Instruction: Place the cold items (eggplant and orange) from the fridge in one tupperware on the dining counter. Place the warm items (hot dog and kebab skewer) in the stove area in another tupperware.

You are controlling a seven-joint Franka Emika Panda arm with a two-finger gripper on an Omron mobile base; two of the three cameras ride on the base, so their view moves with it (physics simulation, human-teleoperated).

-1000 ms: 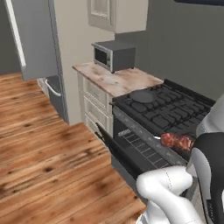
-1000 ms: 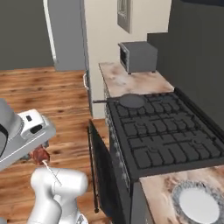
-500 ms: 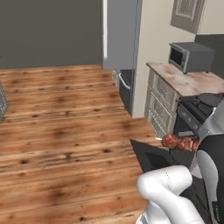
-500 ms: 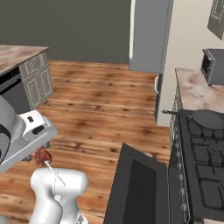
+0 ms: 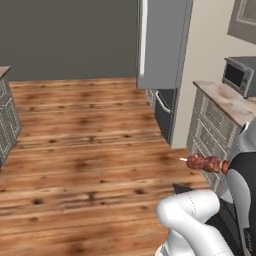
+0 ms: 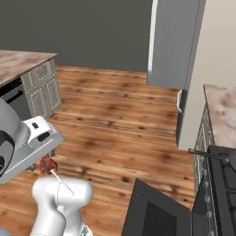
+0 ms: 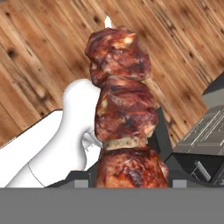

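Observation:
The kebab skewer, dark red-brown meat chunks on a thin pale stick, rises right in front of the hand camera. My gripper is shut on its lower end, a dark finger on each side. In the left base view the kebab skewer sticks out leftward from behind my arm, over the wooden floor. In the right base view the kebab skewer hangs just under my white hand. The fridge, tall grey steel with its door open, stands ahead on the right; the fridge also shows from the other side.
A microwave sits on a marble counter to the right. The open oven door and the stove lie at my lower right. A marble-topped grey cabinet run stands at left. Wide wooden floor lies ahead.
The whole picture has swung: the base has turned left, so stove and microwave slid off to the right and open floor came into view. The skewer stays in the gripper.

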